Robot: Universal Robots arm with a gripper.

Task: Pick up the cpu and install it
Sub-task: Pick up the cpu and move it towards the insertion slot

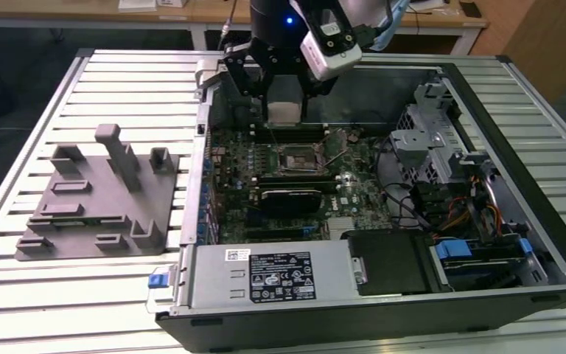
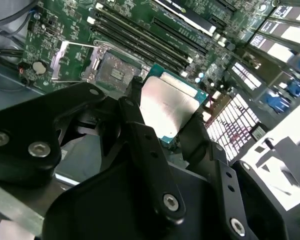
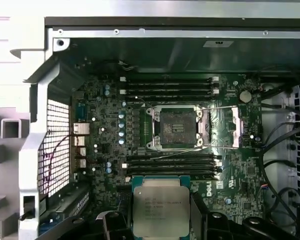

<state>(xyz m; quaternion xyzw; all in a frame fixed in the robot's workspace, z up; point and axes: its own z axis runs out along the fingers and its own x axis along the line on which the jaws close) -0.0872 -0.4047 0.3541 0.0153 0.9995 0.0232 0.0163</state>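
The cpu (image 1: 283, 113) is a small square chip with a pale silver top. It hangs in the air above the far part of the motherboard (image 1: 263, 169), inside the open computer case. My gripper (image 1: 283, 110) is shut on the cpu, one black finger on each side. In the first wrist view, the cpu (image 3: 161, 207) sits between the fingers (image 3: 196, 212), apart from the open socket (image 3: 179, 127), whose metal frame is swung aside. In the second wrist view, the cpu (image 2: 170, 102) is tilted, with the socket (image 2: 112, 70) beyond it.
The case wall (image 1: 548, 243) rises around the board. A drive cage (image 1: 430, 140) and cables stand at the exterior view's right, and a power supply (image 1: 263, 276) lies at the front. Memory slots (image 3: 170, 86) flank the socket. A grey plastic fixture (image 1: 96, 199) sits on the slatted table at the left.
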